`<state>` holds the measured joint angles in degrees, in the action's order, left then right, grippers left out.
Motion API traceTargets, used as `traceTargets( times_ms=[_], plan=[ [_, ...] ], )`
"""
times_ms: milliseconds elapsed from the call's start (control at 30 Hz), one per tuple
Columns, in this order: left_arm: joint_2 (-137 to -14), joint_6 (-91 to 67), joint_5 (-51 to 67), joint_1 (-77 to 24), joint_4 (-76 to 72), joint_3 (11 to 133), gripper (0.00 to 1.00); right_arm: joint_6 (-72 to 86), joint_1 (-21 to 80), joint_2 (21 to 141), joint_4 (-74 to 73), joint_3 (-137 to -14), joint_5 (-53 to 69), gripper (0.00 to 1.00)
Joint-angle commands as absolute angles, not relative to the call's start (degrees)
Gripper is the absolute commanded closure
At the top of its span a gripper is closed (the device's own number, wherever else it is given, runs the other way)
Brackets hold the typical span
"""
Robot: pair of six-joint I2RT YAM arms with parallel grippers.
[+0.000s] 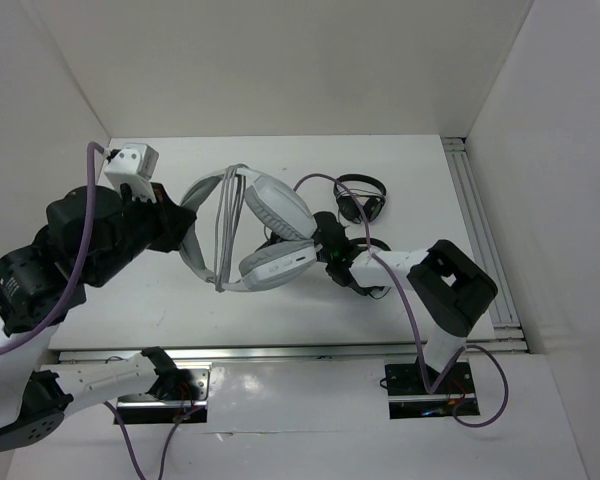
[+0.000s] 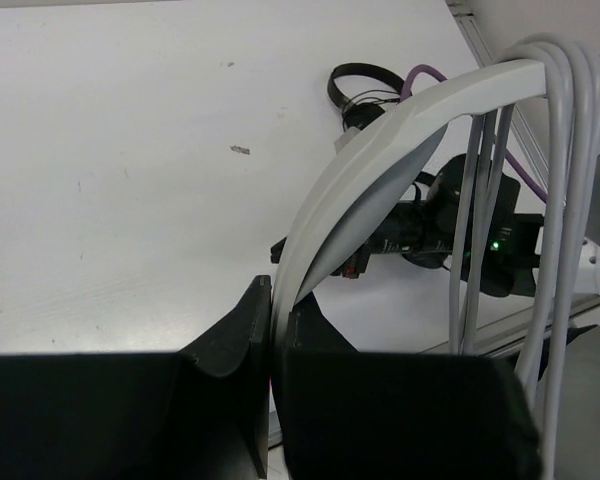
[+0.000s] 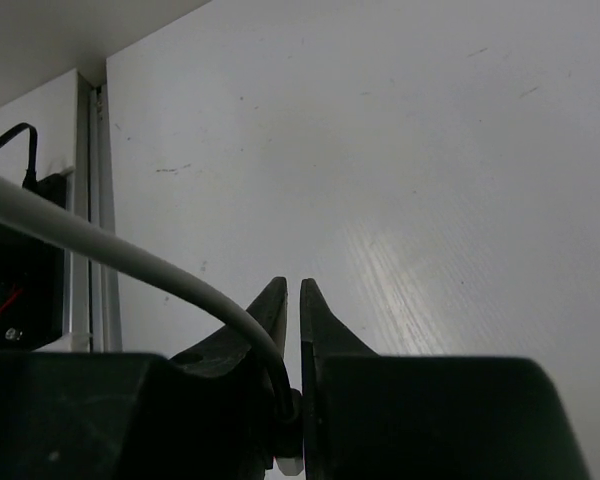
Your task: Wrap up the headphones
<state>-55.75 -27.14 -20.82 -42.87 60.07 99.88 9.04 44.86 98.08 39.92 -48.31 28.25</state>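
The light grey headphones point(image 1: 265, 235) lie mid-table, held up by the headband point(image 2: 400, 130). Their thin grey cable point(image 1: 223, 232) is looped several times over the band point(image 2: 560, 70). My left gripper point(image 1: 183, 226) point(image 2: 273, 292) is shut on the left end of the headband, which stands edge-on between the fingers. My right gripper point(image 1: 327, 246) point(image 3: 292, 287) sits low beneath the earcups. Its jaws are nearly together, with the end of the cable point(image 3: 130, 255) pinched deep between them.
A small black on-ear headphone point(image 1: 361, 196) point(image 2: 365, 80) lies behind the right gripper, and another is partly hidden under the right arm point(image 1: 378, 246). An aluminium rail point(image 1: 477, 225) runs along the table's right side. White walls close in the left, back and right.
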Motion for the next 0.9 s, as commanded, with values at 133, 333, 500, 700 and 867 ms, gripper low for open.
traceTargets(
  times_ms=[133,333,500,700,867],
  plan=[
    [-55.55,-39.89,-35.13,-42.98,55.46,101.34,1.00,12.22,45.79,96.07,49.30,-44.74,28.83,1.00],
    [-60.54,-46.49,-43.15,-40.70,52.65,99.84,1.00,12.14,52.46,92.29,45.72,-42.36,29.53,1.00],
    [-66.53,-47.20,-44.30,-34.47,51.24,98.62,1.00,8.72,58.44,86.94,37.46,-42.89,26.47,1.00],
    [-71.10,-45.71,-45.09,-27.34,51.15,93.00,1.00,0.72,69.24,77.27,16.23,-47.62,10.52,1.00],
    [-74.08,-41.33,-45.97,-26.72,51.15,85.09,1.00,-7.90,79.43,74.70,-2.08,-56.67,-9.55,1.00]
  ],
)
